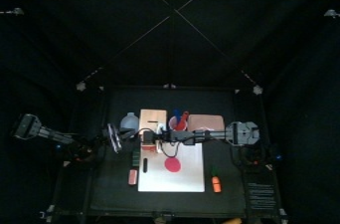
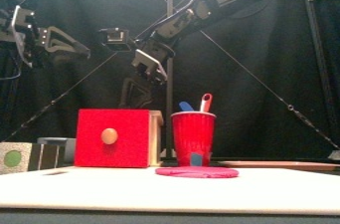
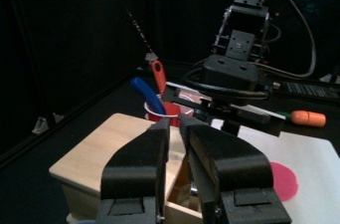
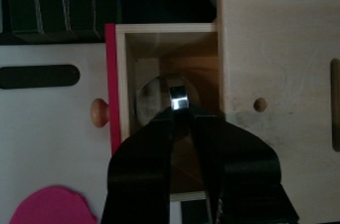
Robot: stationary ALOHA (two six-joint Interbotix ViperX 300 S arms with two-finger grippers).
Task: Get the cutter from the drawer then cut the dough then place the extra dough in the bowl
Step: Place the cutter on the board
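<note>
i take the wooden box [image 1: 155,119] as my marker. its red drawer front [image 2: 113,136] stands pulled out toward the tabletop's front edge, so the drawer lies open. the cutter [image 4: 162,94] is over the open drawer, and my right claw [image 4: 180,116] has its jaws pinched together on the wire handle. my left claw [image 3: 177,130] hangs over the box's top, jaws all but together with only a slit between them and nothing in it. both claws crowd the same box, close to each other.

the red cup [image 2: 193,133] stands just right of the box, with the blue knife [image 2: 186,107] and red knife [image 2: 205,102] sticking up beside the right arm. the bowl [image 1: 129,121] sits just left of the box. the white board [image 1: 197,158] lies in front of the box with the dough [image 2: 197,172] flat on it. an orange toy [image 3: 308,118] lies at the board's front right corner, well apart from the box.
</note>
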